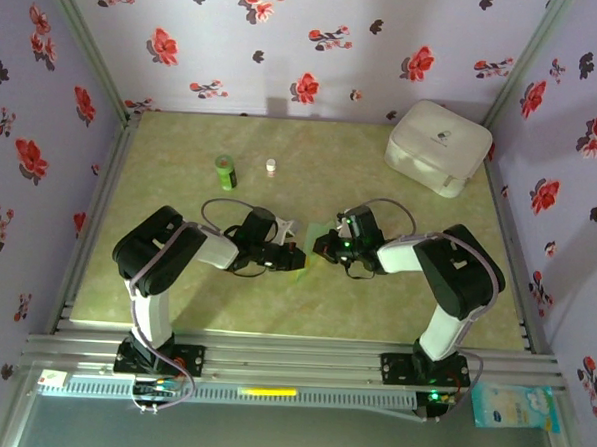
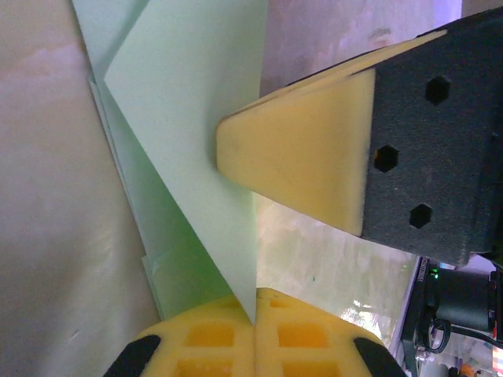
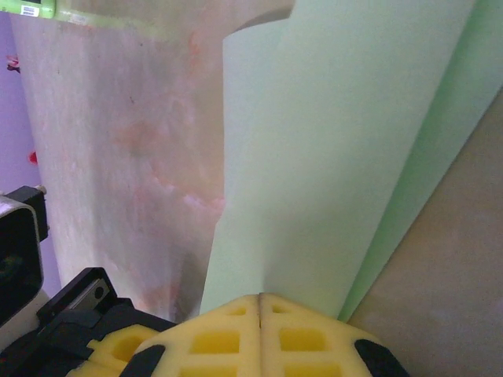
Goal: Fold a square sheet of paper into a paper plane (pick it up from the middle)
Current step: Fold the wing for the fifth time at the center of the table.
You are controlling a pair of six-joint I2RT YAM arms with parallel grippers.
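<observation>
One paper plane [image 2: 196, 118], gripped by left pincer [image 2: 254, 314] and right pincer [image 3: 259, 302].

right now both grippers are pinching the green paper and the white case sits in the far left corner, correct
No: the white case sits in the far right corner, as the top external view shows. The left gripper and right gripper both pinch the green paper.

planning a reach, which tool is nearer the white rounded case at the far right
Right. The right tool sits nearer the arms and left of the white rounded case; the left tool is further left still, across the pale green paper sheet.
</observation>
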